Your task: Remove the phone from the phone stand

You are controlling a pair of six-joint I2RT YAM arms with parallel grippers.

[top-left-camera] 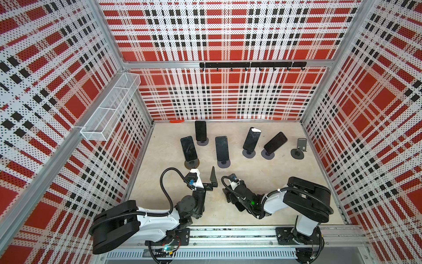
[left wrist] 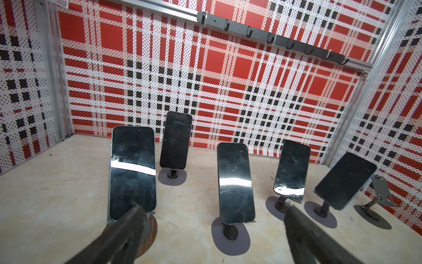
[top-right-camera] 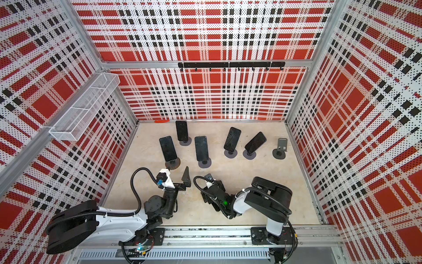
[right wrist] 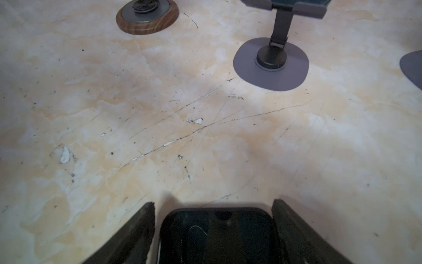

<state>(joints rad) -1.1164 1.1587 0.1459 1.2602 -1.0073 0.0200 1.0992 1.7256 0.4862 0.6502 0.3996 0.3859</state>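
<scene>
Phone point(right wrist: 217, 235) between right hand point(right wrist: 213, 202) fingers point(right wrist: 127, 233) cut off by picture edge.

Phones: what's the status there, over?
Left pincer open. Right pincer open around a phone, gaps either side. Five phones on stands; empty stand. Nothing blocking.

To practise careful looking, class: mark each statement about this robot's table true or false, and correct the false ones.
1. Five phones rest on stands. True.
2. No stand is empty. False: the far right stand holds nothing.
3. The left claw is shut. False: it is wide open.
4. A sixth phone sits between the fingers of the right claw. True.
5. The wall hooks carry bags. False: they are bare.
</scene>
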